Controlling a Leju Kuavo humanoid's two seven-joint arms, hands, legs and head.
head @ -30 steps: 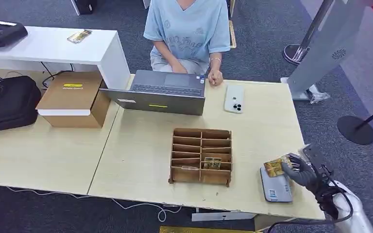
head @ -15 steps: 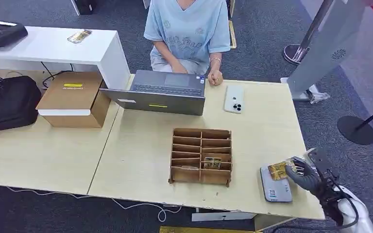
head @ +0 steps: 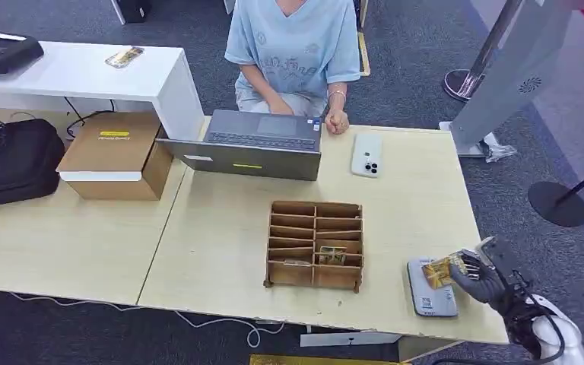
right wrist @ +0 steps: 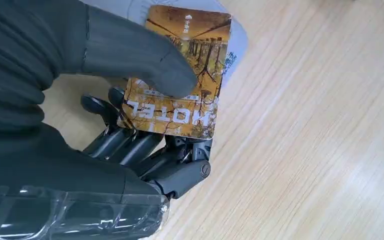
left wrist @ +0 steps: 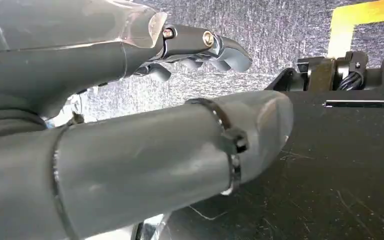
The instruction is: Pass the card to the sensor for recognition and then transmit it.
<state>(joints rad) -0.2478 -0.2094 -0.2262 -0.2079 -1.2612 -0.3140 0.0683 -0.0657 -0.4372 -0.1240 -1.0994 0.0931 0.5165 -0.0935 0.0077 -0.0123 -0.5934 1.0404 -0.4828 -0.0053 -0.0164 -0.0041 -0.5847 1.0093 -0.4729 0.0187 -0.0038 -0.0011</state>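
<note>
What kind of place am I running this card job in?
Likely a mock hotel reception desk in an office or lab: a person sits behind a laptop, the right hand holds a card printed "HOTEL" over a grey card reader, and a wooden card rack stands beside it.

One grey open laptop [head: 262, 144], one white smartphone [head: 367, 154], one brown wooden slotted organiser [head: 315, 245], one brown cardboard box [head: 114, 156], one black bag [head: 11, 161].
</note>
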